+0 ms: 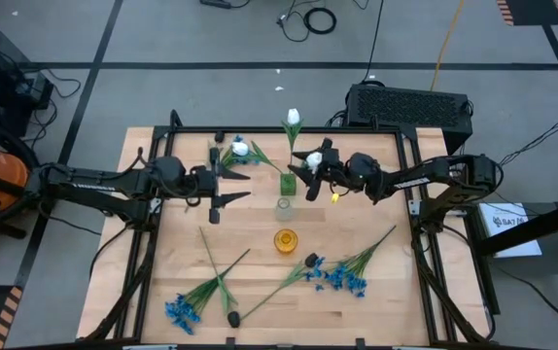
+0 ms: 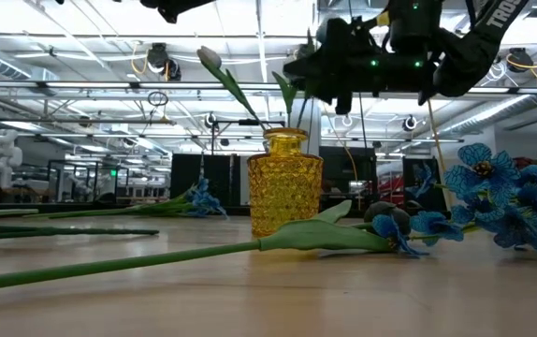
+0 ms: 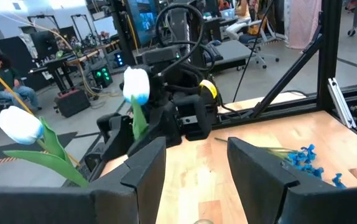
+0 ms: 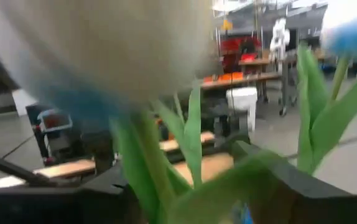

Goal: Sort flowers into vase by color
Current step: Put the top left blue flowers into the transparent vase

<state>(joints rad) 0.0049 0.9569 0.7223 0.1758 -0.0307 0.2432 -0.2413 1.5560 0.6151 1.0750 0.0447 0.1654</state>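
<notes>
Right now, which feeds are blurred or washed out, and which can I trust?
Right wrist view: white tulip fills the lens, badly blurred. Low view: ceiling lights glare, arms silhouetted, yellow vase sharp. High view: evenly lit, clear. Left wrist view: sharp past its own jaws.

Wooden table, with vases and loose flowers on it

The light wooden table (image 1: 357, 301) carries a yellow glass vase (image 1: 285, 239) near its middle and a clear vase (image 1: 284, 207) just behind it. Blue flower clusters (image 1: 342, 278) lie front right, another blue bunch (image 1: 182, 311) front left, and a dark bud (image 1: 233, 318) on its long stem between them.
</notes>
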